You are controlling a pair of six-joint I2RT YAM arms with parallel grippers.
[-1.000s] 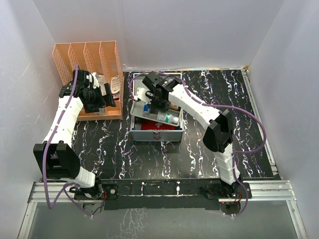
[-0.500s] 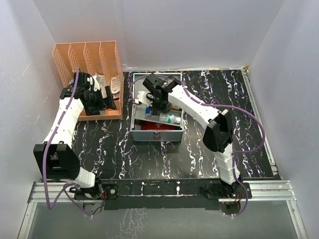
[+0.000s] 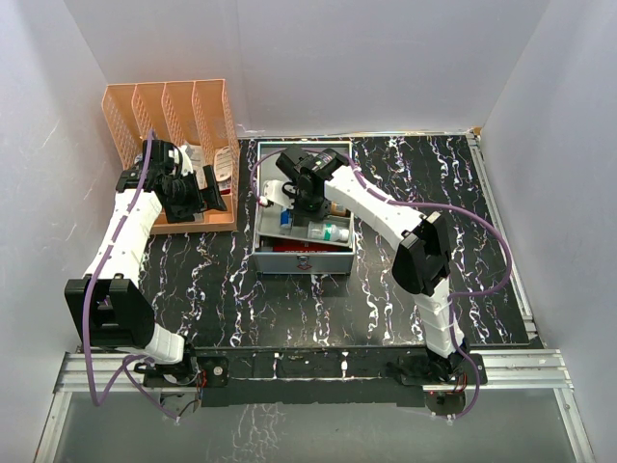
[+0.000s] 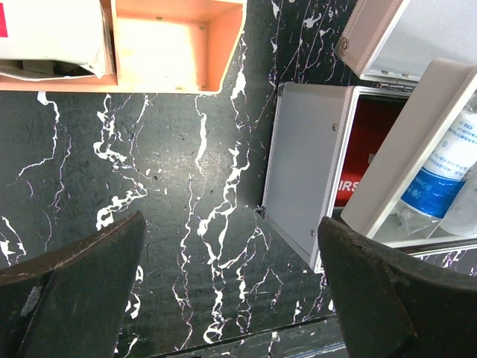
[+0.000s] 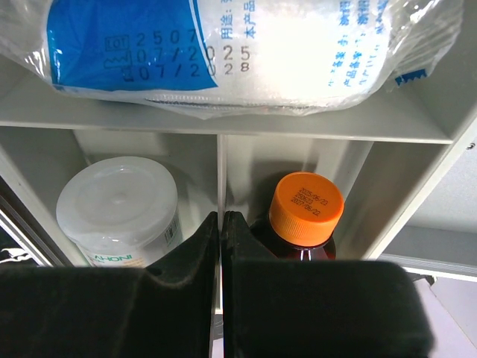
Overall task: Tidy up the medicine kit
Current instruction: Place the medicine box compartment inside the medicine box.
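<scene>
The medicine kit [image 3: 304, 260] is a silver-grey metal case standing open at the middle of the table, with its lid up at the back. It also shows in the left wrist view [image 4: 305, 171]. My right gripper [image 3: 301, 198] is inside it, shut on the middle divider wall [image 5: 220, 168] of the grey divided tray [image 4: 402, 156], which sits tilted in the case. The tray holds a white jar [image 5: 119, 212], a brown bottle with an orange cap [image 5: 305, 209] and a plastic-wrapped pack with blue print [image 5: 223, 52]. A red pouch [image 4: 369, 142] lies under the tray. My left gripper [image 3: 207, 193] is open and empty, left of the case.
An orange slotted organizer [image 3: 174, 116] stands at the back left, right beside my left gripper. Its open base [image 4: 179, 45] and a white box [image 4: 52, 37] in it show in the left wrist view. White walls enclose the black marbled table [image 3: 405, 318].
My right gripper has shifted slightly toward the front right with the tray in its grip, and the tray sits lower in the case. The left arm has barely moved.
</scene>
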